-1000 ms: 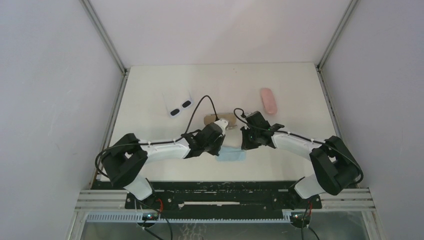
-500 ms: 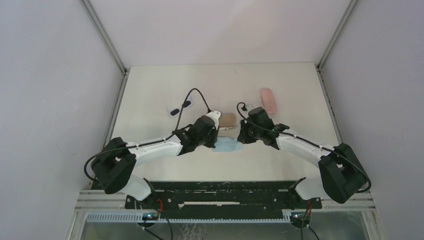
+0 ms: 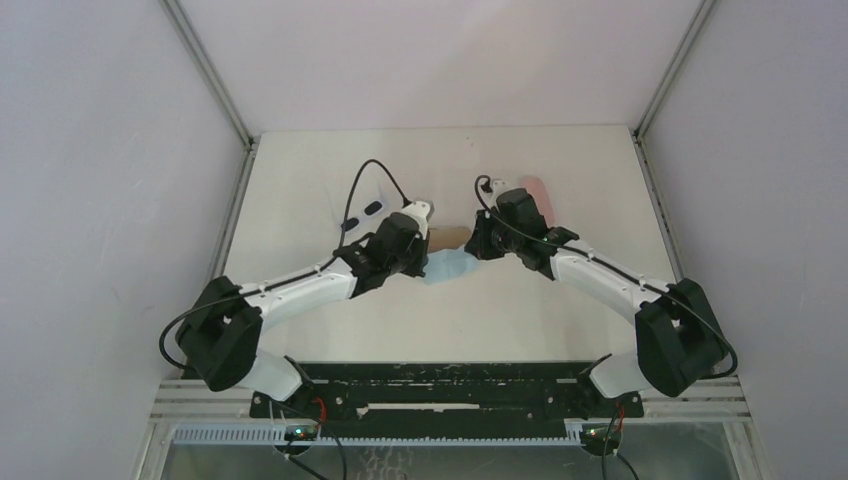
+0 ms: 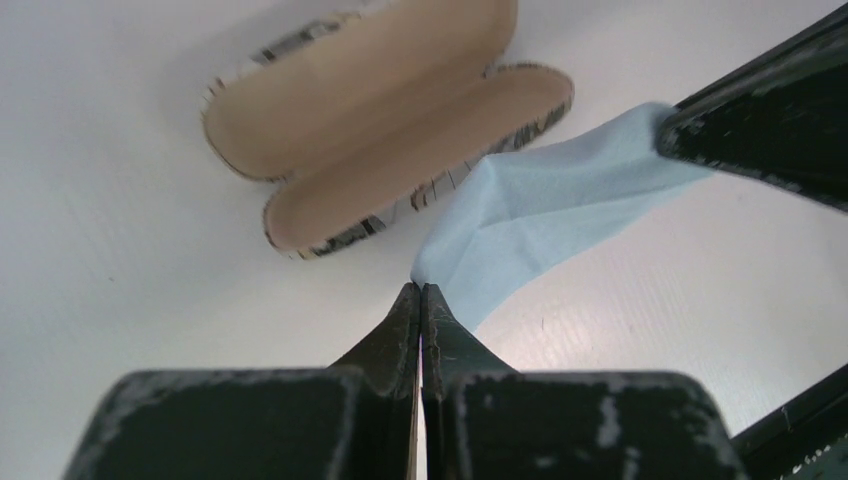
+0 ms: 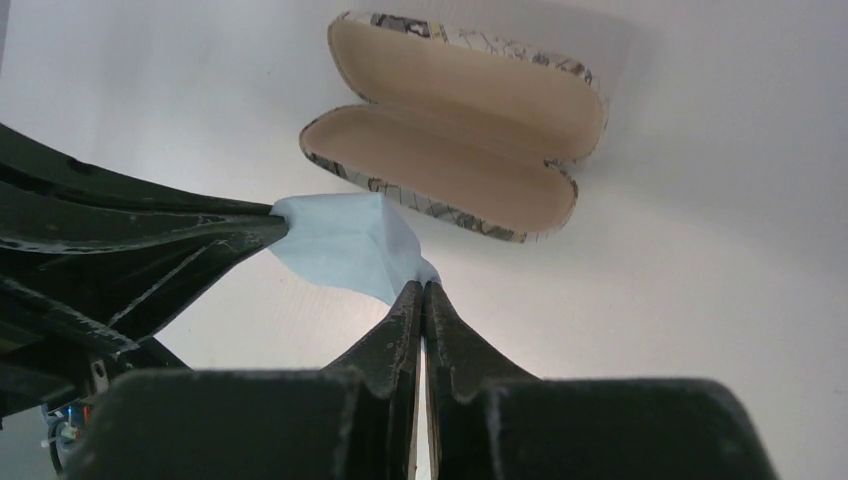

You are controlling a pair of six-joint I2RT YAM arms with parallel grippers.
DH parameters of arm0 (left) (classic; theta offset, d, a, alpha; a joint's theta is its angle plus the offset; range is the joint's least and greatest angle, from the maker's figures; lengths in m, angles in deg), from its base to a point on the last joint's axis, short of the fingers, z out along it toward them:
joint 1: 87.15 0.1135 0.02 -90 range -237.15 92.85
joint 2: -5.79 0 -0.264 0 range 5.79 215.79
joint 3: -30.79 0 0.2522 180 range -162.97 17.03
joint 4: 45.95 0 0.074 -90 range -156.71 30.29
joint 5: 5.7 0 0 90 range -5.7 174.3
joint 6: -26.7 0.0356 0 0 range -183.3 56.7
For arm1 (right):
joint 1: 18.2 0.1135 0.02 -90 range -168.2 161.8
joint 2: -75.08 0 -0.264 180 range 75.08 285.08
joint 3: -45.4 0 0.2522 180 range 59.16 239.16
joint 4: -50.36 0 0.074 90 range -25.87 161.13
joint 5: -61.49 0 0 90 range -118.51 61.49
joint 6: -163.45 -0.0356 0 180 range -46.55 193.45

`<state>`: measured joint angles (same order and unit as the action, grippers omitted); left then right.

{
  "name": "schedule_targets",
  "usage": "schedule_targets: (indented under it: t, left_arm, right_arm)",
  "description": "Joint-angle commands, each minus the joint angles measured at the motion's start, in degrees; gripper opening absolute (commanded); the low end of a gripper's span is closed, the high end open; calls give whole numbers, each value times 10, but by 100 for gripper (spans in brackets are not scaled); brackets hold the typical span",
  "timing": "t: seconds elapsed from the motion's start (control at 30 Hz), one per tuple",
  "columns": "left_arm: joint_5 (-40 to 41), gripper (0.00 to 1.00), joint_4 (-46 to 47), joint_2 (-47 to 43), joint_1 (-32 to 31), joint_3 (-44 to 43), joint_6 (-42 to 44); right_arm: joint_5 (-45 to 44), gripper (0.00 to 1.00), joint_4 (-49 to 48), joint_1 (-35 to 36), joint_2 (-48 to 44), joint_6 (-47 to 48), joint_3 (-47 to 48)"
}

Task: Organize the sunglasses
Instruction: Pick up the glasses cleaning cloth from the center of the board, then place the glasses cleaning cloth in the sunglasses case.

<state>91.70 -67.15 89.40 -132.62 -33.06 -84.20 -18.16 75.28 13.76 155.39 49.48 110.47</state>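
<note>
The sunglasses (image 3: 372, 209) are set aside; the cloth (image 4: 545, 215) is pinched by left gripper (image 4: 421, 290) and right gripper (image 5: 424, 288). Even tension should be kept.

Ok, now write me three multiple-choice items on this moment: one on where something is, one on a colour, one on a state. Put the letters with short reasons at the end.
1. In the top view, where does the open glasses case lie relative to the light-blue cloth?
A. Right by it, on its far side.
B. On its near side.
C. Far off at the right edge.

2. What colour is the case's lining?
A. Pink.
B. Black.
C. Tan.

3. How is the cloth held?
A. Lying flat, untouched.
B. Pinched by the left gripper and the right gripper, one at each end.
C. Pinched by one gripper only.

Answers:
1 A, the top view shows the case just beyond the cloth.
2 C, both wrist views show a tan inside.
3 B, each wrist view shows shut fingers on a cloth corner.
</note>
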Motion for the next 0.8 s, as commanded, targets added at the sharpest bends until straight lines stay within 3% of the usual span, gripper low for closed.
schedule_targets:
  t: [0.0, 0.77]
  left_arm:
    - [7, 0, 12, -4, 25, -55, 23]
    - [-41, 0, 19, 109, 94, -157, 56]
  right_arm:
    - [17, 0, -28, -11, 26, -1, 37]
    - [52, 0, -54, -53, 163, 0, 139]
